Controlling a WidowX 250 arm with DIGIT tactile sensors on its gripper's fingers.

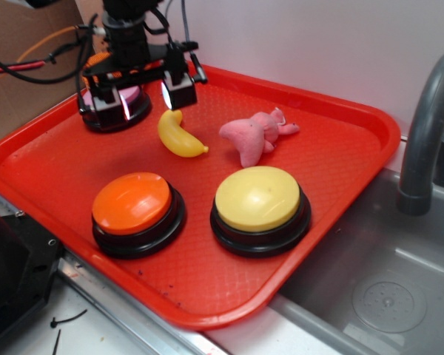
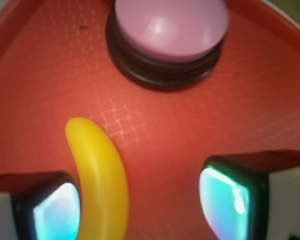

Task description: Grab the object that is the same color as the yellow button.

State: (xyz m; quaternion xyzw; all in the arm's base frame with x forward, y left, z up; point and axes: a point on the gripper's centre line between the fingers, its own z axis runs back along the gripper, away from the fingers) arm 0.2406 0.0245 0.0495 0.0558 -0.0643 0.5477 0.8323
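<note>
**Banana between the pads, grip still to be made**

Banana (image 1: 180, 134) is the thing to take: it shares its colour with the yellow button (image 1: 260, 198) at the front of the red tray (image 1: 340, 140). It lies flat on the tray floor, just beside the pink plush toy (image 1: 255, 136) and near the pink button (image 2: 171, 27) at the back.

The pincer (image 1: 144, 92) hangs above the banana's upper end, spread wide and holding nothing. In the wrist view the banana (image 2: 100, 175) sits close against one finger pad (image 2: 55, 212), well apart from the other (image 2: 222, 197), so it is off-centre in the gap.

It looks like hard, glossy plastic: light, stiff, not fragile, but likely slippery. The curved, rounded body could squirt sideways under squeeze. The thick middle, taken across its width, seems the safest hold, with the pincer shifted to centre it first.
</note>
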